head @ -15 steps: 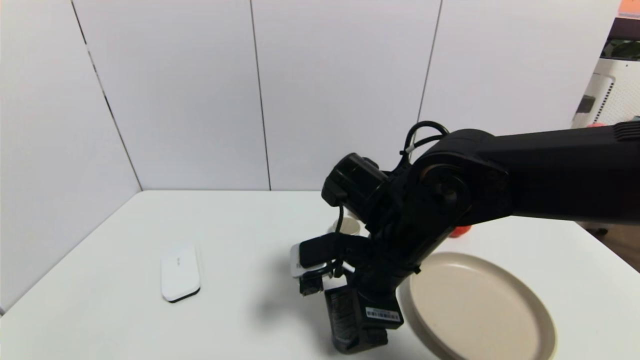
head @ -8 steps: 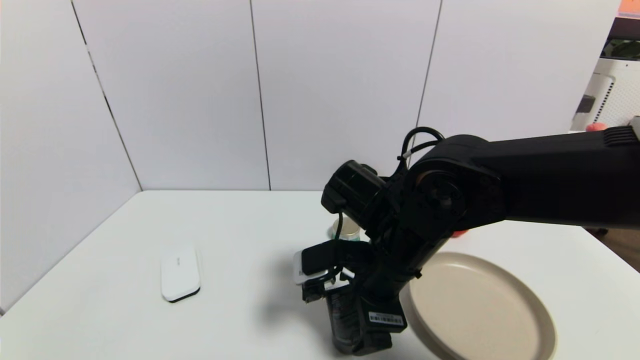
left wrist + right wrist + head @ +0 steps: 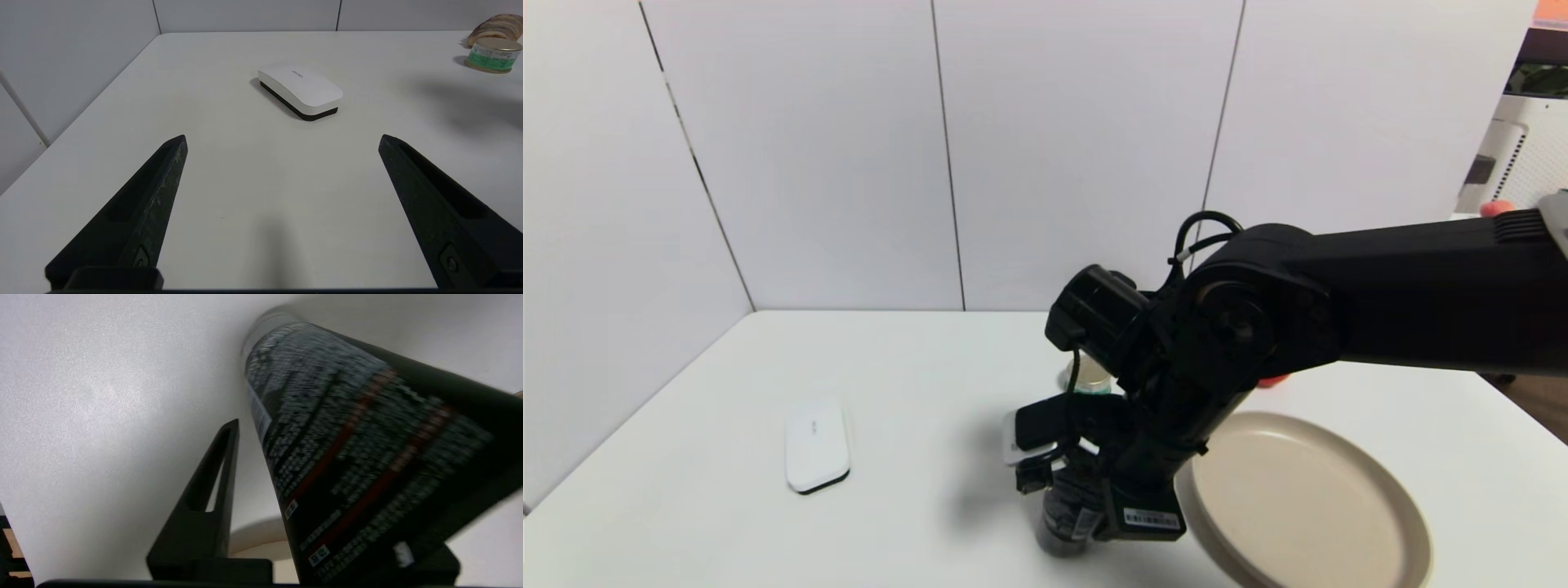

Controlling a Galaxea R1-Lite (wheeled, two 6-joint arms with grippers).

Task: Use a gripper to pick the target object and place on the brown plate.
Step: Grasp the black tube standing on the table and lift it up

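The right gripper (image 3: 1072,513), its far finger hidden, closes on the black, white-and-red-printed tube (image 3: 359,457), blurred.

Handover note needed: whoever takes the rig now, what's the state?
Right pincer: at the table's near edge, just left of the brown plate, with the black tube between its fingers; the right wrist view shows one finger apart from the tube, so a firm grip is unconfirmed.
Left pincer: open, idle over bare table, facing the white eraser.
Done: reach to the tube.
Left: confirm grip, carry to the plate, which holds nothing, release.
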